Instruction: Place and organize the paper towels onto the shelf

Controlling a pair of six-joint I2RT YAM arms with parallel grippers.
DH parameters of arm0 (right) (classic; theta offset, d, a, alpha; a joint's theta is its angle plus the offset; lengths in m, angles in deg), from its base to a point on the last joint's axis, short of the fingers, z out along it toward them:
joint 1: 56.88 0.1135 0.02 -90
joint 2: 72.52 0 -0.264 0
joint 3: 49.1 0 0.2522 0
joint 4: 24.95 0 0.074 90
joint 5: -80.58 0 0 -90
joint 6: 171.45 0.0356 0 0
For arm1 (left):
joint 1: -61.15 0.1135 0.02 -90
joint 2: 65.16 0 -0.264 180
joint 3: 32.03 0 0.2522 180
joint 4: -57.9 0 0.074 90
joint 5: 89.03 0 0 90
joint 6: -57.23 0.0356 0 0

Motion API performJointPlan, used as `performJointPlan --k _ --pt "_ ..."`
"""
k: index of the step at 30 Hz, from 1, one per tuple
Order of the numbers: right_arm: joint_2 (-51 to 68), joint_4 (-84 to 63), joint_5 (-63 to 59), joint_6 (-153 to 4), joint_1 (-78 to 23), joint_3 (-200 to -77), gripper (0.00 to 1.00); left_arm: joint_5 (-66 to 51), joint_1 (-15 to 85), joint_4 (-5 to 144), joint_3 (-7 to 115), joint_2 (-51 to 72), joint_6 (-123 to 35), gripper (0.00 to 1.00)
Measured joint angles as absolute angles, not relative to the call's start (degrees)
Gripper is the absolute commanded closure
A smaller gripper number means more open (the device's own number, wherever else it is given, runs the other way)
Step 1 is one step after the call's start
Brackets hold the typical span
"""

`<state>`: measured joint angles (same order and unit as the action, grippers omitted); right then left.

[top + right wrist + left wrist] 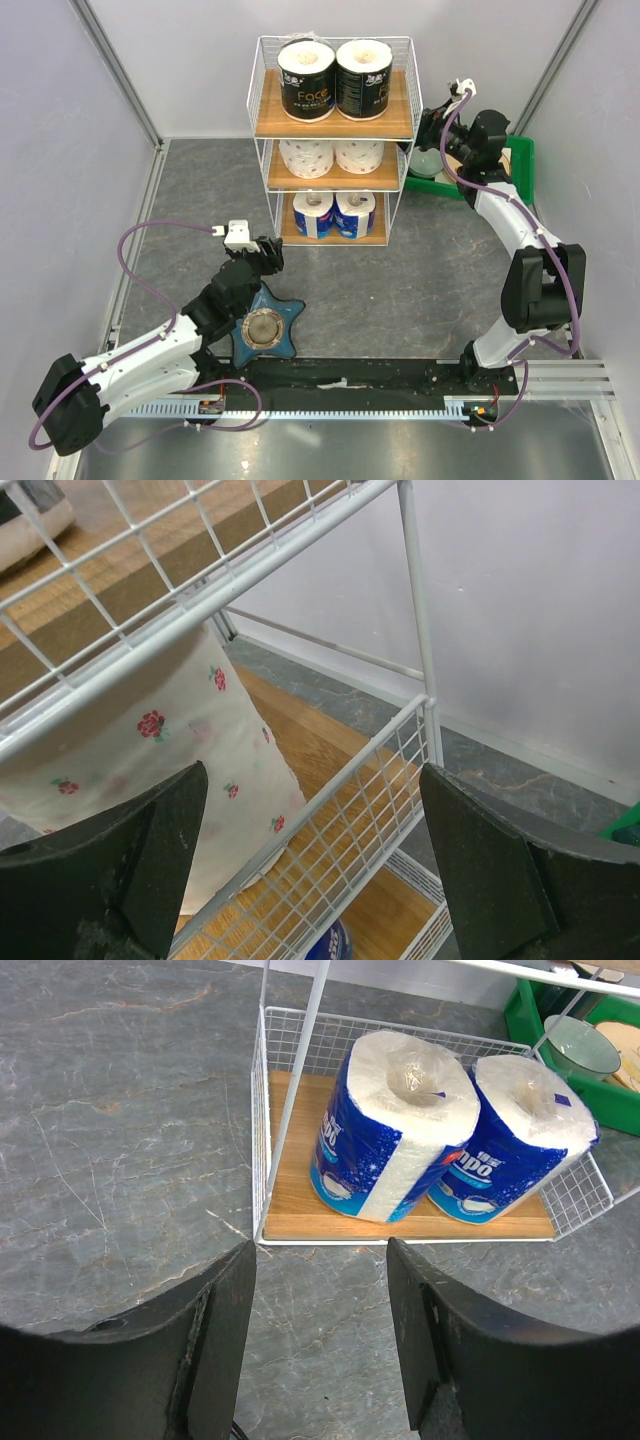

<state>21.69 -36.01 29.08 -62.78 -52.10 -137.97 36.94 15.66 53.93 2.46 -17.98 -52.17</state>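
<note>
Looking down from the top external camera, the shelf [395,115] stands at the far middle of the table [450,280] with all six paper towels [306,157] on it. They are paired by wrap, which reads as the sorting the task wants: the two black-wrapped rolls [306,80] on the top tier, the two white rolls [358,155] on the middle, the two blue-white rolls [313,214] on the bottom. Every roll stands on end, long axis vertical and core hole facing up, each pair side by side across its tier. The left tool [268,255] sits just before the bottom tier's left corner, beyond the blue star-shaped dish [265,330]. The right tool [432,128] is at the shelf's right side, near the green tray [522,160]. From the left wrist, the left tool [320,1350] has its jaws apart with nothing between them, aimed at the blue-white rolls [395,1125], which stand upright and seem to touch. From the right wrist, the right tool [320,880] is spread wide and empty, facing the shelf's wire side at the middle tier, where one of the white rolls [190,760], printed with small red flowers, stands behind the mesh. I judge the placing done, and both tools bare because nothing is left to carry.
</note>
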Motion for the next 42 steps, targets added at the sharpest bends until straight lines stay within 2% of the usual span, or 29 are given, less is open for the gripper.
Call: performJointPlan --k 20,34,42 --pt "22.3 -34.5 31.5 -63.6 -51.9 -139.3 0.04 36.9 15.7 53.8 2.5 -18.2 -52.2 0.38" --pt "2.5 -36.6 1.9 -65.4 -52.3 -122.4 0.02 37.0 15.7 57.2 3.4 -23.8 -52.2 0.37" --pt "-9.0 -28.6 -18.2 -60.0 -52.8 -116.5 0.02 37.6 15.6 65.6 7.2 -28.0 -53.2 0.25"
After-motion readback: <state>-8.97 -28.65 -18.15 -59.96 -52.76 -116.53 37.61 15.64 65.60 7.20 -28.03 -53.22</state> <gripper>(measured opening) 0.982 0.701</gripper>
